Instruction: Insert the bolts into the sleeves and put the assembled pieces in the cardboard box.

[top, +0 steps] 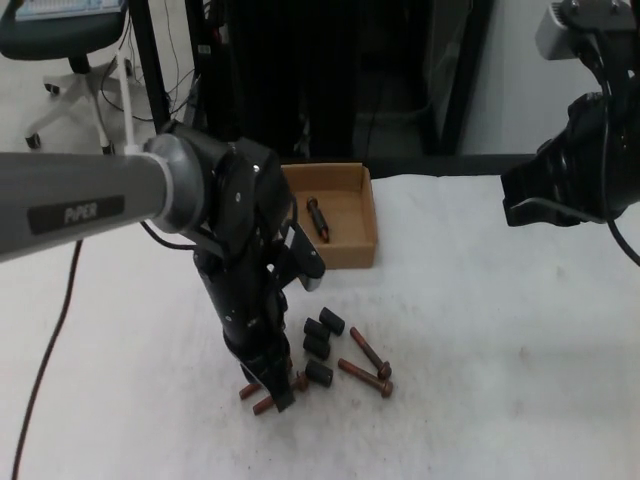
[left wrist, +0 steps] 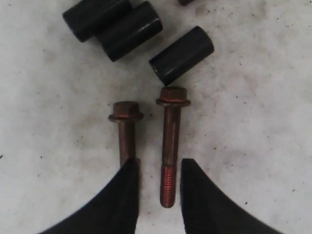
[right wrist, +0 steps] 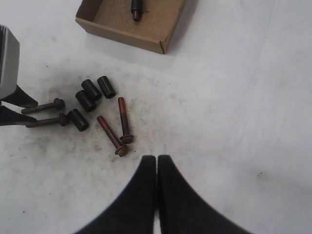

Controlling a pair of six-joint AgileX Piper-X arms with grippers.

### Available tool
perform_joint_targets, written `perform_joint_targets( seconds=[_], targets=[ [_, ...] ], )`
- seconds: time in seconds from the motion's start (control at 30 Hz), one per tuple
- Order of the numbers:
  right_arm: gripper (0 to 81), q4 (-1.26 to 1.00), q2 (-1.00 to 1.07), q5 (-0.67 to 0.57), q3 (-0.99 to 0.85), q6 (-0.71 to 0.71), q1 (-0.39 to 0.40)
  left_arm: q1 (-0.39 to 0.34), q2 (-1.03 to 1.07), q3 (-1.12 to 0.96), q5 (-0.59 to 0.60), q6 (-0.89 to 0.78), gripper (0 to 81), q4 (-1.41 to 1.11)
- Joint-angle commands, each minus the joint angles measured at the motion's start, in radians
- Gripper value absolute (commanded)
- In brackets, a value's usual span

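Observation:
My left gripper is low over the white bench, open, with its fingers on either side of the threaded end of a copper bolt that lies flat. A second bolt lies just outside one finger. Several black sleeves lie just beyond the bolt heads. In the high view the left gripper points down at these bolts, and two more bolts lie past the sleeves. The cardboard box holds one assembled piece. My right gripper is shut, raised, with nothing in it.
The right arm hangs high at the bench's far right, above bare white surface. In the right wrist view the box is beyond the sleeves and bolts. An office chair stands off the bench.

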Motion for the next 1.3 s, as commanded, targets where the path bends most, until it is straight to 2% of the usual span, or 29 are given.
perform_joint_targets(
  seconds=[0.0,0.23,1.27],
  targets=[
    [0.8,-0.005,-0.011,-0.015,0.001,-0.008,-0.004,-0.008,0.012,-0.008,-0.018,-0.002,27.0,-0.013],
    [0.8,-0.005,-0.011,-0.015,0.001,-0.008,-0.004,-0.008,0.018,-0.008,-0.069,-0.002,27.0,-0.048],
    [0.8,-0.005,-0.011,-0.015,0.001,-0.008,-0.004,-0.008,0.079,-0.008,-0.069,-0.023,27.0,-0.081]
  ],
)
